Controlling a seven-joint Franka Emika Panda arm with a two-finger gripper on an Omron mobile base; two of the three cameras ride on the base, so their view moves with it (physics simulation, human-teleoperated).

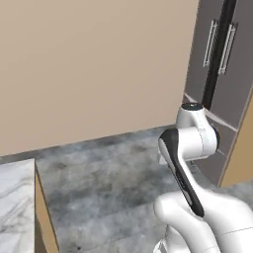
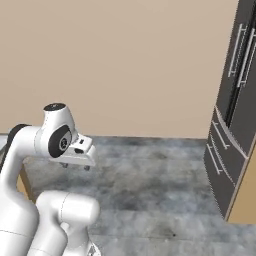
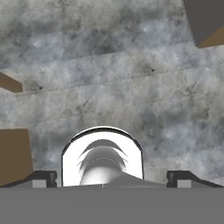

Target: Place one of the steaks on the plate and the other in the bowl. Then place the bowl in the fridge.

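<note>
Gripper (image 3: 112, 178) looks straight down at grey floor (image 3: 131, 87); the two dark fingertips (image 3: 41, 177) sit far apart at the bottom corners of the hand view w/ nothing btwn them but the robot's own white base and floor, so the pincer is wide and carries nothing. In the right base view the hand is tucked close to the arm's upper joint, pointing down, high over the floor. Of the task's things, the fridge (image 1: 222, 59) is the one in sight: tall grey, both doors closed, vertical bar handles (image 1: 220, 44) side by side, drawers below. It stands fwd and to the right of the pincer, well apart, w/ open floor btwn. Its long axis is upright, handles too, so any door pull would likely need the fingers turned to span a vertical bar; that's a guess from the layout. A marble counter corner (image 1: 15, 207) lies to the pincer's left and back. Steaks, plate, bowl: can't tell where they lie from here. Judgement: the task is early, base prob. needs to face the counter before any pick.
</note>
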